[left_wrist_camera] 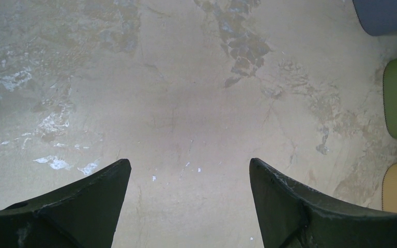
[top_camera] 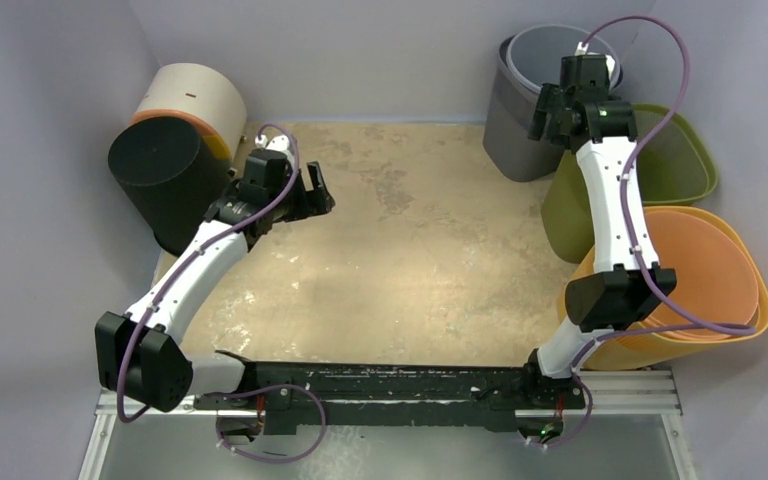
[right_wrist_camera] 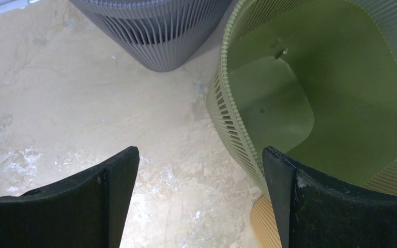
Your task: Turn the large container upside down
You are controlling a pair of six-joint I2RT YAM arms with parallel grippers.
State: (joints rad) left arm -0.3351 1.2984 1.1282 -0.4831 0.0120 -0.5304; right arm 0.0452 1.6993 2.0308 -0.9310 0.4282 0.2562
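Note:
Several ribbed bins stand around the table. The widest is an orange bin (top_camera: 710,270) at the right edge, upright with its mouth open; a sliver of its side (right_wrist_camera: 263,222) shows in the right wrist view. Behind it stands an upright olive-green bin (top_camera: 675,165), its hollow inside (right_wrist_camera: 341,77) visible. My right gripper (top_camera: 548,120) hangs open (right_wrist_camera: 200,152) above the gap between the green bin and a grey bin (top_camera: 520,130), its right finger just over the green rim and holding nothing. My left gripper (top_camera: 310,195) is open (left_wrist_camera: 190,163) over bare tabletop at left centre.
A black bin (top_camera: 160,180) stands bottom-up at the far left, a cream bin (top_camera: 195,95) behind it. The grey bin (right_wrist_camera: 155,26) stands upright in the back right corner. Purple walls close in the left, back and right. The arms' base rail (top_camera: 390,385) runs along the near edge.

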